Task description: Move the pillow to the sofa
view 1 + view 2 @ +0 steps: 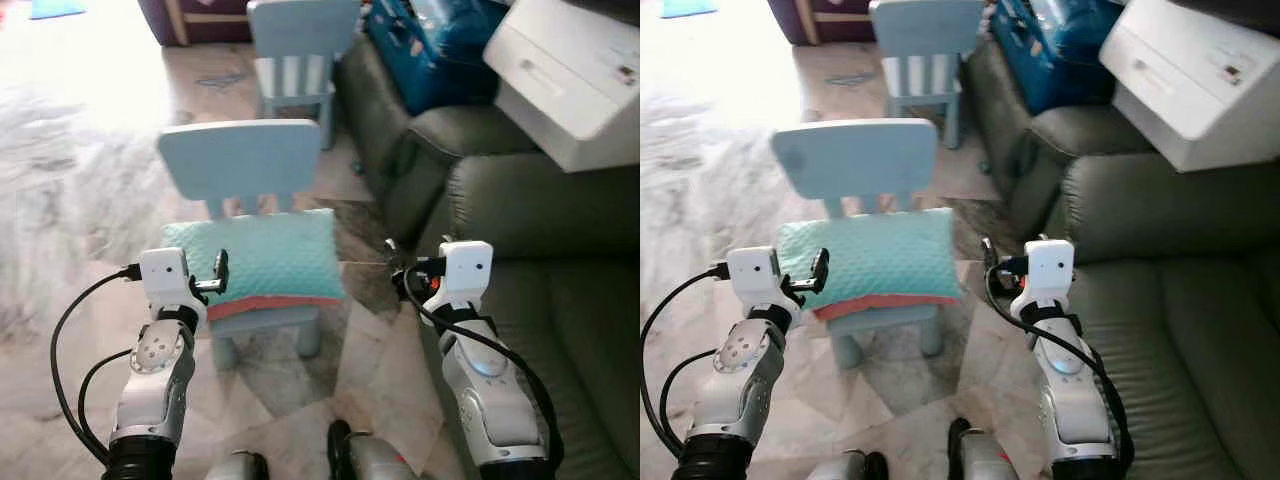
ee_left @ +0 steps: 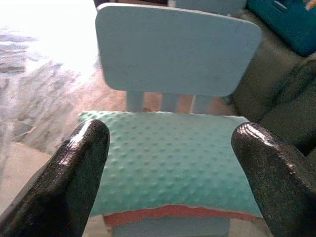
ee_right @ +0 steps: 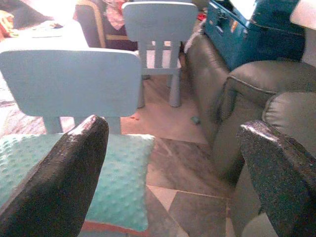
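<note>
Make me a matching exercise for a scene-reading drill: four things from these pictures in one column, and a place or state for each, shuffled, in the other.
Things:
1. pillow
2. white box
3. far chair
4. left gripper

Places or states:
A. rests tilted on the sofa, above its backrest
B. lies on the near chair's seat
C. open, at the pillow's left edge
D. stands on the floor behind the near chair

Pairs: 1-B, 2-A, 3-D, 4-C
</note>
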Robot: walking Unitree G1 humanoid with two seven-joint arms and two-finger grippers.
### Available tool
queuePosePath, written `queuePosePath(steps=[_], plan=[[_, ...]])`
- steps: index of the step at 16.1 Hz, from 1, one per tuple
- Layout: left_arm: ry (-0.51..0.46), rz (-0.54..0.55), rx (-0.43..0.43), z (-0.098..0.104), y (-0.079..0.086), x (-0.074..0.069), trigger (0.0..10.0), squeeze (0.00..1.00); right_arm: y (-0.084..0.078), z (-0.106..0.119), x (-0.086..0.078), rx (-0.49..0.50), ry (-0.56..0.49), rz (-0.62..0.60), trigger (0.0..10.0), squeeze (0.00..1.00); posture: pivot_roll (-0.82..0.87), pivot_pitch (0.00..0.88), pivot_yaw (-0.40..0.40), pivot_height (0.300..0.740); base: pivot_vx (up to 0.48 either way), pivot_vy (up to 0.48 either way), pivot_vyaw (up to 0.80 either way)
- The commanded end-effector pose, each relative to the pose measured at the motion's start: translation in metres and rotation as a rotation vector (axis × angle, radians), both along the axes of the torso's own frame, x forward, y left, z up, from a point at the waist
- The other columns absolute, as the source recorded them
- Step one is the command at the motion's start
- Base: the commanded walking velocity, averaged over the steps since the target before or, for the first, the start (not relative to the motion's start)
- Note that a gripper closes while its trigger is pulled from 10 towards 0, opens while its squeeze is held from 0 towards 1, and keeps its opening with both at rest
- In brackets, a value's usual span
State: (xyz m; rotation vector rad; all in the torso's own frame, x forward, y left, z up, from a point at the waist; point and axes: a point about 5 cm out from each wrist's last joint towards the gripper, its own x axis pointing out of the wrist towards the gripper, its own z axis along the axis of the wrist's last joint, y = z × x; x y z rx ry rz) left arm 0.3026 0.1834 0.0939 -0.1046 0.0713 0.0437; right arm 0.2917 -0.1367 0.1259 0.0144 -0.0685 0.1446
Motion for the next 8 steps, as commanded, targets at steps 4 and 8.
queuePosePath(steps=[4, 8], plan=[[-0.023, -0.047, 0.046, 0.0025, -0.0036, -0.0019, 10.0, 0.0, -0.0056, -0.0018, -0.0024, -0.001, 0.007, -0.019, 10.0, 0.0, -0.11, 0.214, -0.034, 0.74, 0.088, 0.082, 0.0], [-0.023, -0.05, 0.03, 0.0016, -0.0038, -0.0021, 10.0, 0.0, -0.0048, -0.0022, -0.0022, 0.0, 0.008, -0.015, 10.0, 0.0, -0.1, 0.21, -0.036, 0.74, 0.37, 0.305, 0.0]])
